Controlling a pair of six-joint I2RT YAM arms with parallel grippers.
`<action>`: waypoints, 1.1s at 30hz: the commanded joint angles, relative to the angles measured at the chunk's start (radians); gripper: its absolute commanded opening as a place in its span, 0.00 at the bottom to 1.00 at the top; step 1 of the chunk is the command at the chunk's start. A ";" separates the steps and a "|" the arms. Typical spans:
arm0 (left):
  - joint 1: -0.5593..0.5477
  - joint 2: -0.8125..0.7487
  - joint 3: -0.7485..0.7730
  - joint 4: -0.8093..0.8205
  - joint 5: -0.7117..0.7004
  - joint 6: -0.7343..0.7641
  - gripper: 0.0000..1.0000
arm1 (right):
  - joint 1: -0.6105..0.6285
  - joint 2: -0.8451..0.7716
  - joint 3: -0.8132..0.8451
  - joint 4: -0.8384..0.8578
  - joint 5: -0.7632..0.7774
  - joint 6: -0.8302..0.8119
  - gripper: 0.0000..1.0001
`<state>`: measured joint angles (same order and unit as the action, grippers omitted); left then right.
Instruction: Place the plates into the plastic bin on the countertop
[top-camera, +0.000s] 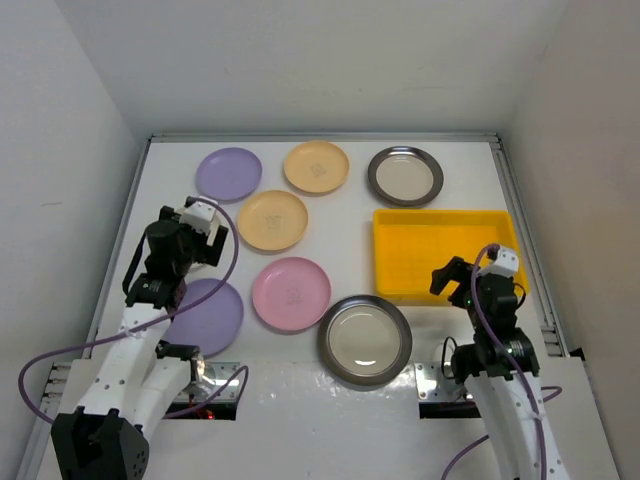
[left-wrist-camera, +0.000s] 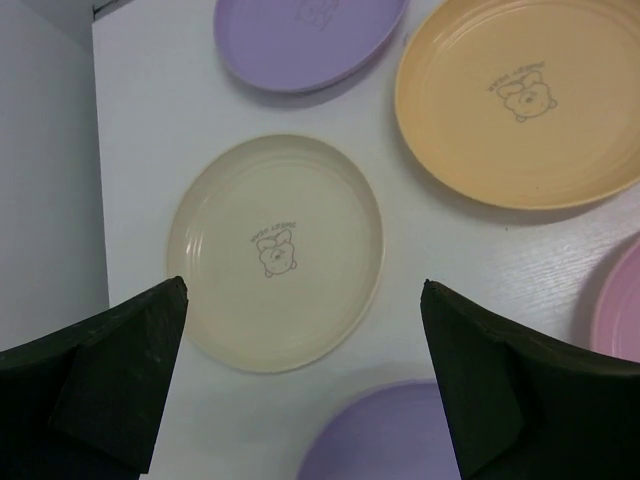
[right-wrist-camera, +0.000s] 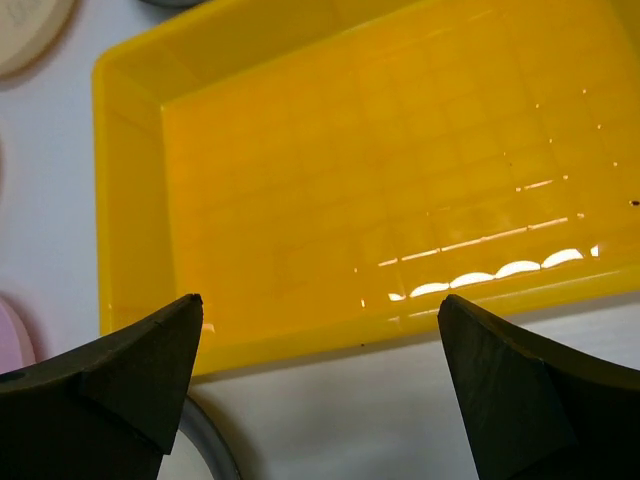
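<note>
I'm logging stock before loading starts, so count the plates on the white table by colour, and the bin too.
Lavender round plates: 2
Pale orange-yellow round plates: 2
Pink round plate: 1
Cream round plate: 1
Dark metal-rimmed round plates with pale centres: 2
Bright yellow rectangular plastic bin: 1
Total: 8 plates and 1 bin, 9 things

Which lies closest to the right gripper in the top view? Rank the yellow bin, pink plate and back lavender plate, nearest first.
1. The yellow bin, just ahead of the right gripper.
2. The pink plate, to its left, mid-table.
3. The back lavender plate, far-left corner.
</note>
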<state>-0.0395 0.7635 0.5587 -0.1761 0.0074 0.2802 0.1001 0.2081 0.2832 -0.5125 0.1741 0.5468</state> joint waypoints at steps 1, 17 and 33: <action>-0.002 0.052 0.053 0.032 -0.127 -0.088 1.00 | 0.000 0.103 0.071 -0.004 -0.047 -0.036 1.00; -0.014 0.070 0.225 -0.212 0.155 0.056 1.00 | 0.345 0.435 0.111 -0.064 -0.259 0.428 0.58; -0.023 0.000 0.225 -0.241 0.241 0.074 1.00 | 0.388 0.444 -0.103 -0.066 -0.286 0.458 0.45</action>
<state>-0.0536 0.7864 0.7433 -0.4232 0.2070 0.3508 0.4820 0.6861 0.2279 -0.6472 -0.0822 0.9943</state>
